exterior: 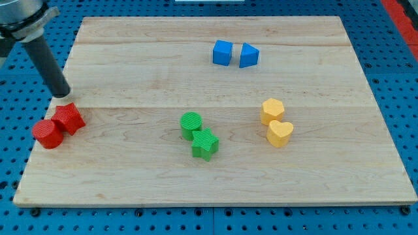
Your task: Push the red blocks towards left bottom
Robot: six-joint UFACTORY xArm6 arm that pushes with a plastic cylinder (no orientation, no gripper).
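Wooden surface (215, 183) holds two red blocks (59, 125) (touching), with my tip (61, 95) just above them, no hand showing.

The arm's housing (19, 16) is cut off by the view's top and left edges, so only its lower part shows above the rod; the blue pegboard (392, 59) under the surface (209, 72) runs out of the view on every side. The red cylinder (48, 133) hides a corner of the red star-like block (69, 118); likewise the green star (205, 143) covers the lower edge of the green cylinder (191, 123).
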